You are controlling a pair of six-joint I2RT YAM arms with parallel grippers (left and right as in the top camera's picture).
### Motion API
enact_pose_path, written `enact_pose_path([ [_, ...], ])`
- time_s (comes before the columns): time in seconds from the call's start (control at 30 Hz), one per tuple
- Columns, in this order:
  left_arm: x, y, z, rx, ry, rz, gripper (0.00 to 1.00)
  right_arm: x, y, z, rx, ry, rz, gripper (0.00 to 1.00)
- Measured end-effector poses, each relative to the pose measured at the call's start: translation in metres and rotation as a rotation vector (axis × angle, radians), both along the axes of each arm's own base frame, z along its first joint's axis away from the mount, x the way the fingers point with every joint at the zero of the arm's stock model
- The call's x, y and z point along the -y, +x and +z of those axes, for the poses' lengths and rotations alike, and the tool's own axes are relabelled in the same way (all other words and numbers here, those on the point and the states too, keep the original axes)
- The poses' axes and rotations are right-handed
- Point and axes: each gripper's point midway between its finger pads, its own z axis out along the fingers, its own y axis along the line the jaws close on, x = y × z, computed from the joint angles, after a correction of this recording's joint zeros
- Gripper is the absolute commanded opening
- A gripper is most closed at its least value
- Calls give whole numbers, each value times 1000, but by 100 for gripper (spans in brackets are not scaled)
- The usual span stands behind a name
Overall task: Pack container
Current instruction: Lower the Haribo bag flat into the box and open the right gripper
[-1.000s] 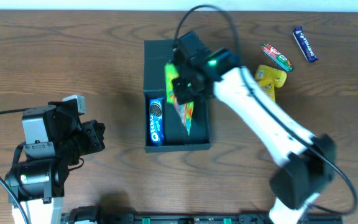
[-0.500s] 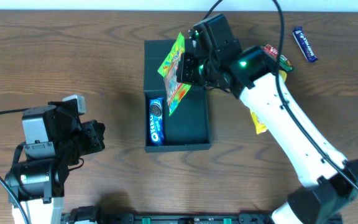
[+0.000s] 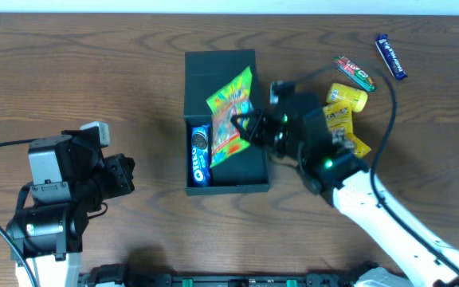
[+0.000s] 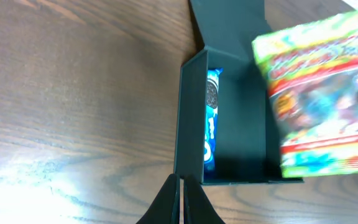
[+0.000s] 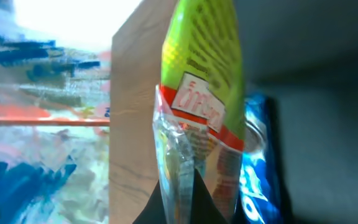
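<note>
The dark green-black container (image 3: 255, 177) lies open at mid table with its flap lid at the far end; it also shows in the left wrist view (image 4: 188, 112). A blue Oreo packet (image 3: 200, 155) lies along its left wall. My right gripper (image 3: 249, 130) is shut on the edge of a green and orange candy bag (image 3: 229, 115) and holds it tilted above the container; the right wrist view shows the bag (image 5: 197, 74) pinched between the fingers (image 5: 184, 186). My left gripper (image 4: 181, 186) is shut and empty, at the left, near the container's near corner.
A yellow snack packet (image 3: 345, 108) lies right of the container, partly under my right arm. A red and green bar (image 3: 355, 72) and a blue bar (image 3: 391, 56) lie at the far right. My left arm's base (image 3: 54, 191) stands at the near left.
My right arm has swung back toward the near right, and the candy bag has moved and turned, from above the lid to above the container's middle. The left arm is still.
</note>
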Motion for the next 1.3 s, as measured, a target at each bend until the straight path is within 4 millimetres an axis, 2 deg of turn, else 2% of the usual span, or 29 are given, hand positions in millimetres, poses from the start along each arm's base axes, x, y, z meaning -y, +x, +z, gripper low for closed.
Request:
enact_pose_path([
  [0.13, 0, 0, 0, 0, 0, 0, 6, -7, -12, -22, -8, 81, -15, 1],
  [0.4, 0, 0, 0, 1, 0, 0, 6, -11, -31, -49, -85, 68, -39, 1],
  [0.43, 0, 0, 0, 0, 0, 0, 6, -12, -32, -50, -88, 64, -40, 8],
  [0.47, 0, 0, 0, 1, 0, 0, 6, -11, -33, -52, -89, 58, -43, 41],
  [0.5, 0, 0, 0, 0, 0, 0, 6, -11, -34, -53, -90, 49, -42, 98],
  [0.6, 0, 0, 0, -1, 0, 0, 6, -5, -36, -63, -102, 1, -45, 99],
  [0.7, 0, -3, -2, -16, -2, 0, 6, 1, -32, -62, -81, -14, -47, 99],
  [0.9, 0, -4, -3, -21, -2, 0, 6, 49, -29, -58, -144, -157, -124, 99],
  [0.97, 0, -4, -3, -21, -2, 0, 6, 65, -30, -43, -147, -234, -136, 99],
  [1.03, 0, -4, -3, -21, -2, 0, 6, 74, -29, -21, -116, -302, -127, 99],
  [1.17, 0, -4, -3, -21, -2, 0, 6, 76, -21, 37, 70, -400, -59, 99],
  [1.2, 0, -4, -3, -21, -2, 0, 6, 74, -23, 41, 109, -432, -21, 99],
  [1.23, 0, -4, -3, -21, -2, 0, 6, 73, -26, 39, 122, -458, 10, 98],
  [1.27, 0, -4, -3, -21, -2, 0, 6, 71, -31, 33, 124, -497, 50, 87],
  [1.3, 0, -4, -3, -20, -2, 0, 6, 69, -36, 25, 119, -533, 89, 63],
])
